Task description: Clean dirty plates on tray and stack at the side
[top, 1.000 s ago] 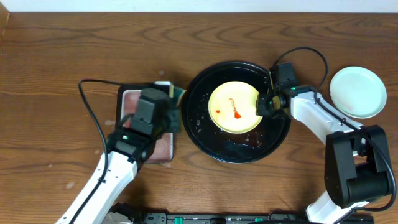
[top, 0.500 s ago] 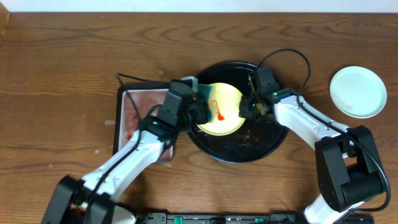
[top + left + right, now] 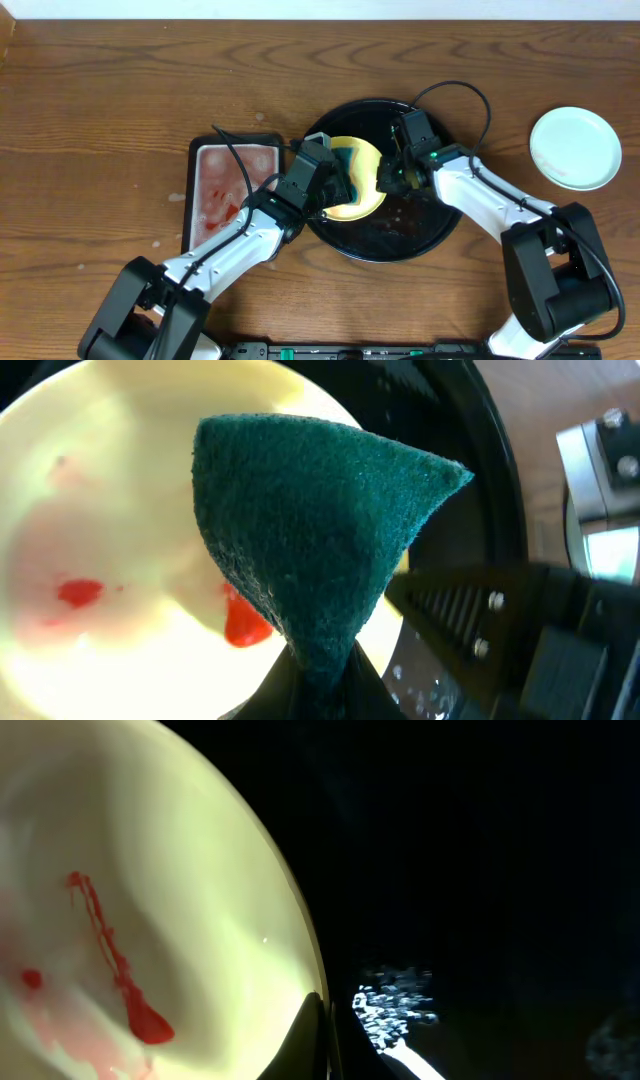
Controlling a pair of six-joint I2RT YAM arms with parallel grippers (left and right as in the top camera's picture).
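We are holding the left gripper [image 3: 338, 178] over the black tray [image 3: 440, 228], its jaws pressing together on the lower end of a green sponge [image 3: 310, 530], which is standing up from them in a folded wedge. The sponge is hanging just above the yellow plate [image 3: 360, 205], close to its surface; whether it is touching we cannot tell. We are reaching in with the right gripper [image 3: 386, 180] from the opposite side, its jaws pinching the rim of the yellow plate, the two fingertips [image 3: 312, 1038] lying nearly flat against each other with the thin edge between them. The plate is sitting inside the black tray and seems to be tipping up on the right gripper's side. A red sauce smear [image 3: 120, 982] is running across its face, with paler pink streaks beside it. Water droplets [image 3: 395, 1002] are glinting on the tray floor near the pinched rim. A pale blue plate [image 3: 575, 148] is resting on the table [image 3: 100, 90], well apart to the right of the tray. A rectangular tray [image 3: 235, 190] with a pinkish, wet inside is lying just left of the black tray
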